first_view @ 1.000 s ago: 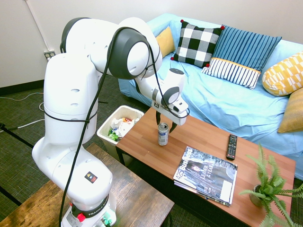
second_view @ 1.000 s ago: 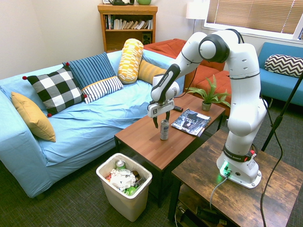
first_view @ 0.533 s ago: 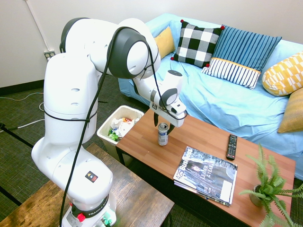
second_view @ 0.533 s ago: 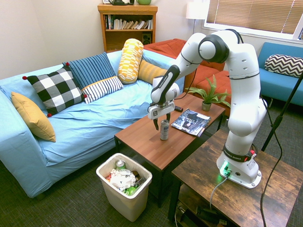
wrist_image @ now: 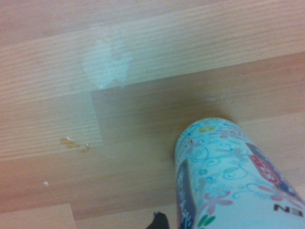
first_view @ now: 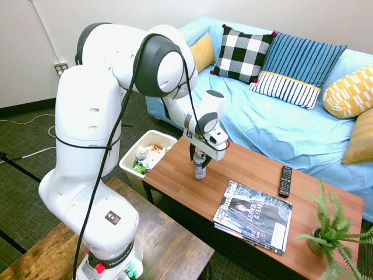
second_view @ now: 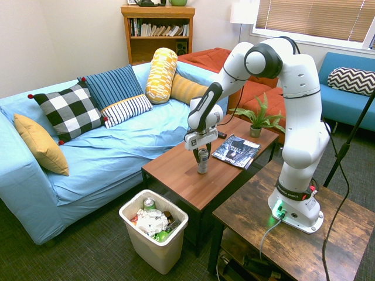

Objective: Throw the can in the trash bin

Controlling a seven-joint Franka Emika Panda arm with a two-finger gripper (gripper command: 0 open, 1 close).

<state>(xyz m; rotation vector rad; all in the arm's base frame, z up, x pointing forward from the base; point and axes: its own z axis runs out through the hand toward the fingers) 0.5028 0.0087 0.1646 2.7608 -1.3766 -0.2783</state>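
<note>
Where the can stands, first exterior view: a slim silver drinks can with a bluish-grey label band (first_view: 200, 167) is upright on a reddish-brown wooden coffee table (first_view: 256, 169), directly beneath the white two-finger gripper (first_view: 200, 158).
Gripper, same view: it is down around the can's upper part; it is still open and closing, not yet closed on the can.
Reading matter, same view: a stack of glossy magazines (first_view: 254, 216) lies near the can, with a slim black remote control (first_view: 285, 181) beyond.
Trash bin, second exterior view: a rectangular off-white plastic bin with rounded corners (second_view: 154, 243) stands on the floor off the table's end, holding white and green rubbish (second_view: 153, 222).
Seating, same view: a sofa draped in light-blue cloth (second_view: 105, 158) runs alongside the table.
Can, wrist view: floral print and a dark-blue label show close up against pale wood grain.
</note>
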